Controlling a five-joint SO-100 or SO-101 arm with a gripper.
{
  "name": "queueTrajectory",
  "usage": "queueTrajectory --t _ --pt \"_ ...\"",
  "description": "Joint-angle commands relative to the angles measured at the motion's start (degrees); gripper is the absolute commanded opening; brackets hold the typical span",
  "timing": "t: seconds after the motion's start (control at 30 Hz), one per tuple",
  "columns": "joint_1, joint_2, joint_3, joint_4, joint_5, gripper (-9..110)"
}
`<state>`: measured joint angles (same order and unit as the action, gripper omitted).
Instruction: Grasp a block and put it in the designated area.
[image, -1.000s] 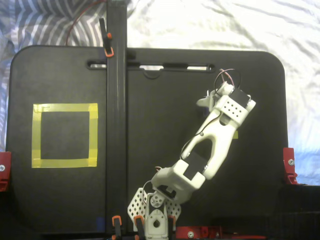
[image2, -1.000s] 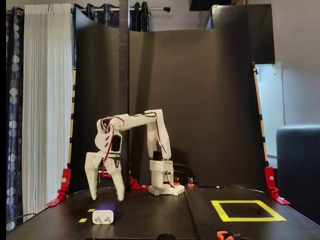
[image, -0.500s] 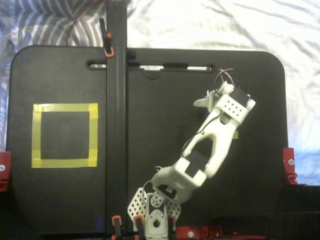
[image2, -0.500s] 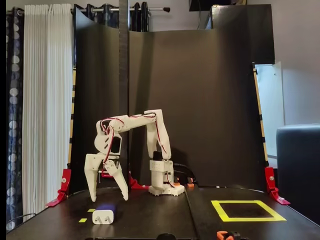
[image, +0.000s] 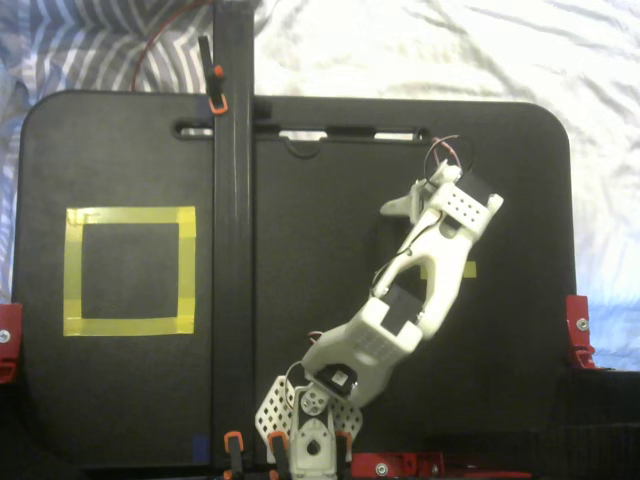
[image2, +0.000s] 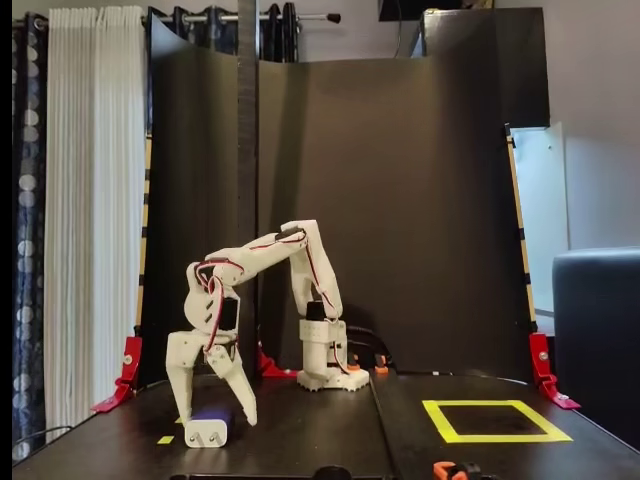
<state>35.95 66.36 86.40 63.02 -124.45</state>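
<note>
gripper open wide, fingers straddling block, no grip | block on board, well apart from yellow square

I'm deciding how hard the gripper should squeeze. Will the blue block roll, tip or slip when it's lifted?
The block looks boxy and lies flat on the board, so rolling seems unlikely. Its shell looks rigid and smooth, so it could slip under a light pinch. The open gripper straddles it in the front fixed view, and its small size suggests little weight.
</note>
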Motion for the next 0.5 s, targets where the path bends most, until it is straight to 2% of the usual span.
queueTrajectory --t 0.0,0.27,0.47 --pt "-0.7 0.0 -2.3 -0.4 -0.5 37" --pt "-1.1 -0.4 -2.2 -0.4 -0.5 35" --pt "-1.2 -0.4 -2.1 -0.4 -0.4 21"
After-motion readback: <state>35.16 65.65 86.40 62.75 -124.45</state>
